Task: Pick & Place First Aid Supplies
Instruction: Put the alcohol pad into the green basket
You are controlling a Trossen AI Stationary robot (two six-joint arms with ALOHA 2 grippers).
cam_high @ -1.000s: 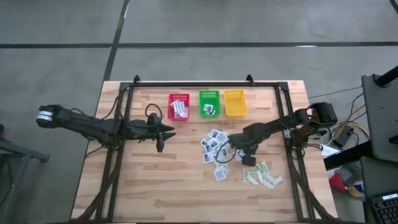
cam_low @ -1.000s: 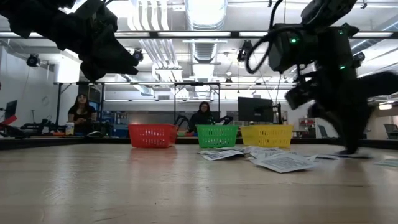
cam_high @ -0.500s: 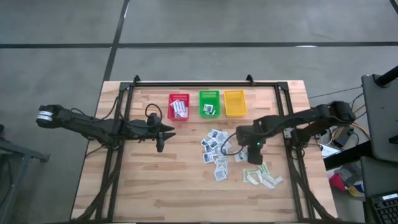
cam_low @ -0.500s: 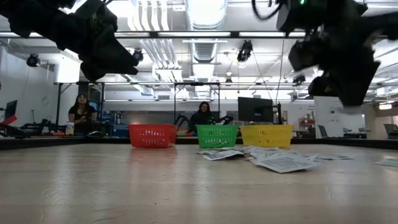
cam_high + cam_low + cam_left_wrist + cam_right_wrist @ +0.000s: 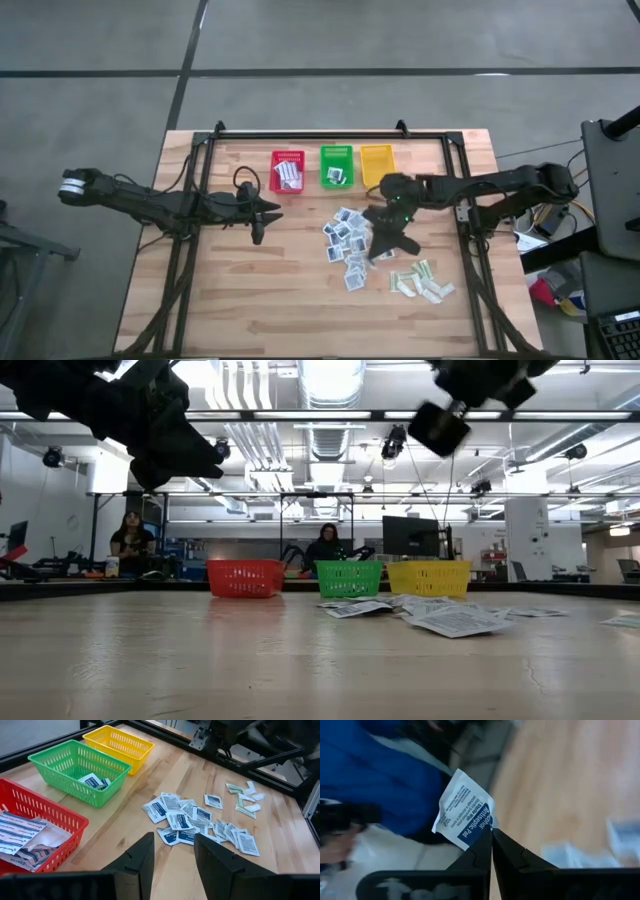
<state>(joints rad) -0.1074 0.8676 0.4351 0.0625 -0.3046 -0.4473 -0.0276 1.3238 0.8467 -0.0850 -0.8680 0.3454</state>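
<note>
Right gripper (image 5: 491, 836) pinches 1 square packet (image 5: 465, 811) above the table; left gripper (image 5: 172, 851) gapes idle.

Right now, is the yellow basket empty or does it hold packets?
Empty, as far as shown. The high view shows only bare mesh in the yellow basket, and the left wrist view shows no packet in it, unlike the green basket.

held packet (image 5: 465, 812) reads "antiseptic".
</note>
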